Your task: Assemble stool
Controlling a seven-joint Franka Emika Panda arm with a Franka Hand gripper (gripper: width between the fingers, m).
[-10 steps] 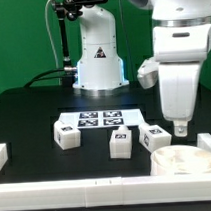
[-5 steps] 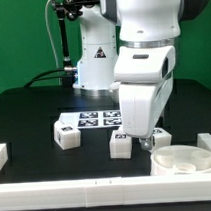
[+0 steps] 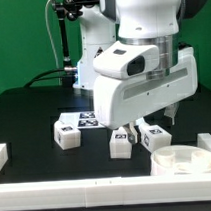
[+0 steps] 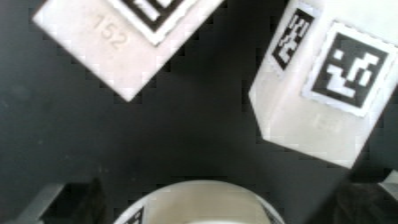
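Note:
Three chunky white tagged legs lie on the black table: one at the exterior view's left (image 3: 65,133), one in the middle (image 3: 120,143), one to its right (image 3: 153,136). The round white seat disc (image 3: 184,159) sits at the front right. The arm's bulky hand hangs low over the middle and right legs and one of its fingers shows between them. In the wrist view my gripper (image 4: 214,208) is open, its dark fingers (image 4: 63,205) wide apart. A rounded white tagged part (image 4: 205,200) lies between them, and the fingers do not touch it. A tagged leg (image 4: 329,85) lies beyond.
The marker board (image 3: 87,119) lies behind the legs, half hidden by the arm; a tagged white piece that may be its corner shows in the wrist view (image 4: 107,40). Plain white blocks stand at the far left (image 3: 0,154) and far right (image 3: 208,143). A white rail (image 3: 78,185) runs along the front.
The arm has swung from above the seat disc to the exterior view's left, tilted, and come down over the middle and right legs. The parts have not moved.

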